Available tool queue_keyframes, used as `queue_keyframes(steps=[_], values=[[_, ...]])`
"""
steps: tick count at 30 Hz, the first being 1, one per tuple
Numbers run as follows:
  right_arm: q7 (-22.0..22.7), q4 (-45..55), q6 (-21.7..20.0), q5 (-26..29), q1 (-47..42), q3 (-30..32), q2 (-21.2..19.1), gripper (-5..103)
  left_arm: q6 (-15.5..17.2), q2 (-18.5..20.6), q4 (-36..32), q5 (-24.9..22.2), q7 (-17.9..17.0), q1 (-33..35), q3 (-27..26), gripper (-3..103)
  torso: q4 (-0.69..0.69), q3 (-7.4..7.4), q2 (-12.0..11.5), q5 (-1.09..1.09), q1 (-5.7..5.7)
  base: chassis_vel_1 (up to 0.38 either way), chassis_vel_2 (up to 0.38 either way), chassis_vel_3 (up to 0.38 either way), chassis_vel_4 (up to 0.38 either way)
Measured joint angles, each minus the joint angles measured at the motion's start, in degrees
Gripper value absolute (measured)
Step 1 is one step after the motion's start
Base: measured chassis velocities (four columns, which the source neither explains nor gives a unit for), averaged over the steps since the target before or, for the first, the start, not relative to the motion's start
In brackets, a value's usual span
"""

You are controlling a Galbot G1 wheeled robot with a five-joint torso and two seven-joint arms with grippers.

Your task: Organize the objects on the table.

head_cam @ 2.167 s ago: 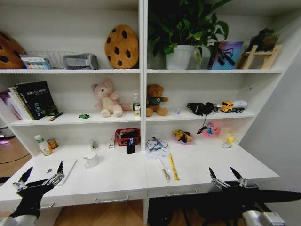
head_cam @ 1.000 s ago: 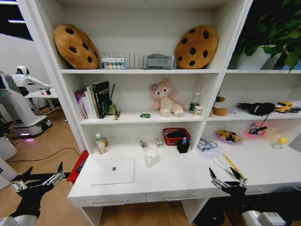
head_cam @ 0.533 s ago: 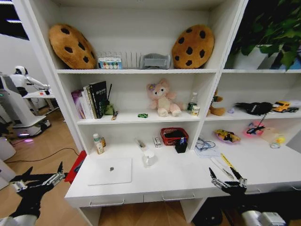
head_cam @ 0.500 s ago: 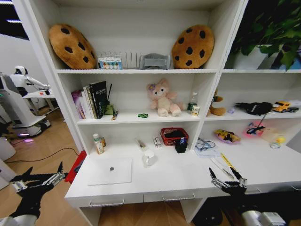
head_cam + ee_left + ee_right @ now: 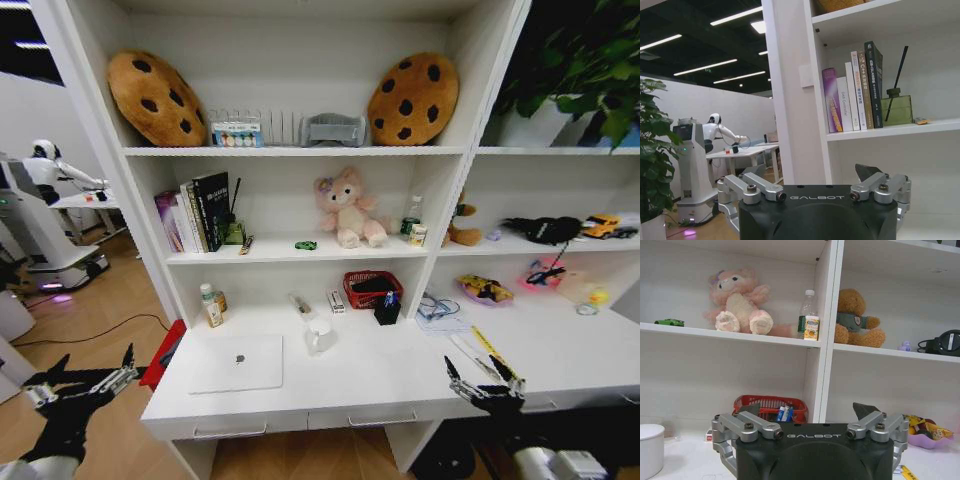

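both hands (image 5: pixel 85 382) (image 5: pixel 482 381) open, off the table (image 5: pixel 400 372)

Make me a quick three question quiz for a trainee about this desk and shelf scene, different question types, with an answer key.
1. True or false: the silver laptop lies closed on the table.
2. Multiple choice: what sits nearest the white mug? A) the laptop B) the yellow ruler C) the green toy car
3. Fill in: the left gripper hovers beyond the table's end over the ____.

Key
1. True; its lid is down.
2. A; the laptop lies just beside the mug, the ruler is far along the table near the right gripper, and the car is up on a shelf.
3. Floor.
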Motion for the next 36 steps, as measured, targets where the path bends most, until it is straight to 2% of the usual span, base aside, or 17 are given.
queue_keyframes(steps=[36], values=[[0.00, 0.00, 0.00, 0.00, 0.00, 0.00, 0.00, 100, 0.00, 0.00, 0.00, 0.00, 0.00, 0.00, 0.00, 98, 0.00, 0.00, 0.00, 0.00, 0.00, 0.000, 0.000, 0.000, 0.000]])
